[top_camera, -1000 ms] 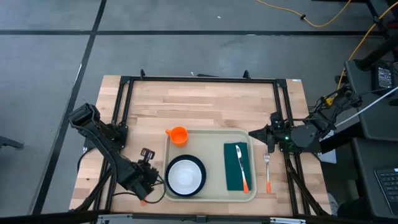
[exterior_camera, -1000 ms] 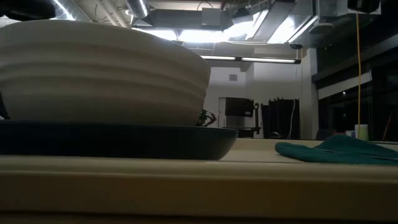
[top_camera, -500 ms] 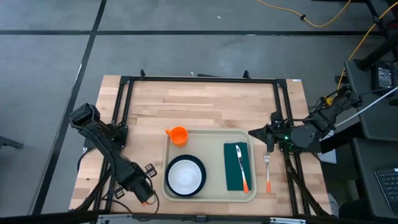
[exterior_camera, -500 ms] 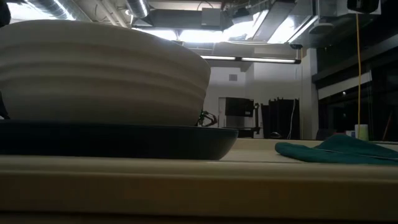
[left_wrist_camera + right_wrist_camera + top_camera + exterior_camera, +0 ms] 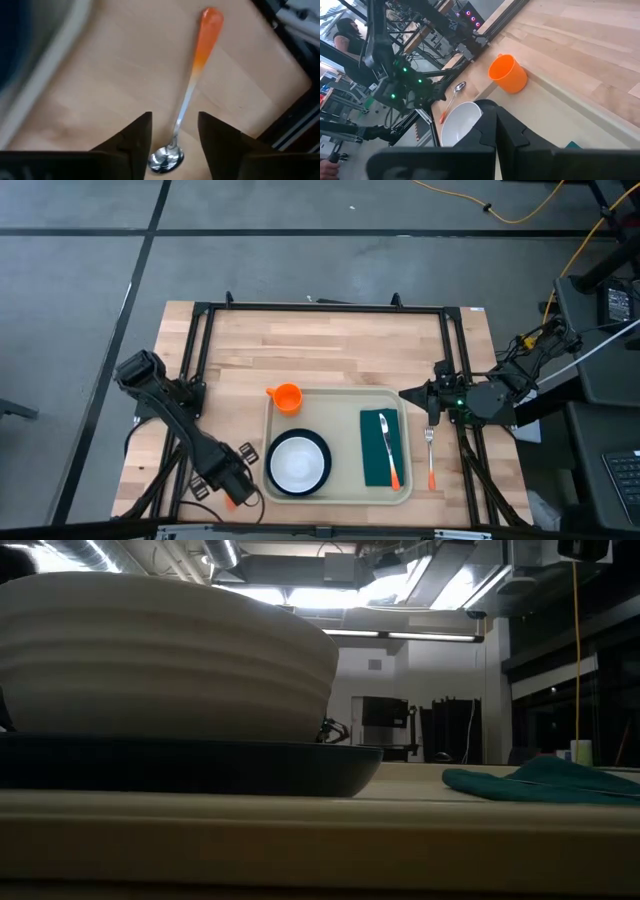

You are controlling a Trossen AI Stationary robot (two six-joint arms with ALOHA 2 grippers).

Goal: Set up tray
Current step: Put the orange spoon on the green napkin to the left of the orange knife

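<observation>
Lying on the bare table just off the tray's left edge, near the table's front left corner, the spoon sits right under the left gripper. In the left wrist view its bowl shows between the two finger tips and its orange handle runs straight away from them, so the long axis lines up with the reach of the arm rather than crossing the jaws. Those jaws stand apart, one finger on each side of the bowl, clamped on nothing; whether a tip brushes the metal I cannot tell.

The tray lies along the front edge of the table, slightly right of centre. On it are the plate with a white bowl at its left end, the cup at its far left corner, and a napkin toward its right end. A fork lies on the wood just off the tray's right edge.

The right gripper waits with fingers together, holding nothing, above the tray's far right corner. The left arm is plainly nearer the spoon, so any further handling of it would likely fall to that arm.
</observation>
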